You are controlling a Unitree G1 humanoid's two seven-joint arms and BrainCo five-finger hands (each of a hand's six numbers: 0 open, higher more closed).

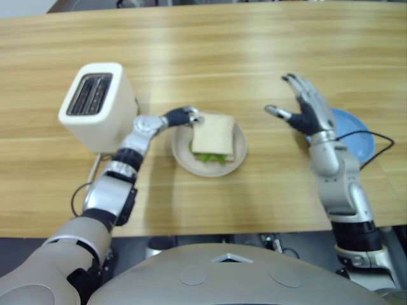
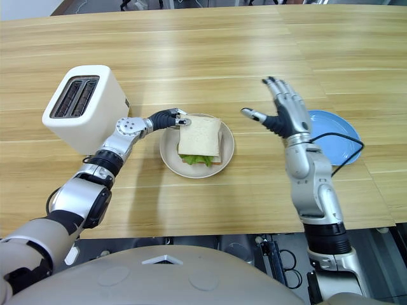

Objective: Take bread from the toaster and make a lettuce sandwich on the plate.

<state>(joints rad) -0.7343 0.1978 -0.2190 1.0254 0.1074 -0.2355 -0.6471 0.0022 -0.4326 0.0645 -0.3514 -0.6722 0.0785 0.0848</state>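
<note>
Sandwich on plate, toaster beside; wooden table.

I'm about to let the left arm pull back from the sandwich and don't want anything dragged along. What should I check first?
1. Top slice lies flat over the lettuce: ok.
2. Both sit inside the rim of the plate: ok.
3. Left hand free of the top slice: no; it meets the slice's far left corner, cannot tell whether it pinches it.
4. Right hand open and clear of the plate: ok.
5. No bread sticking out of the toaster: ok.
</note>
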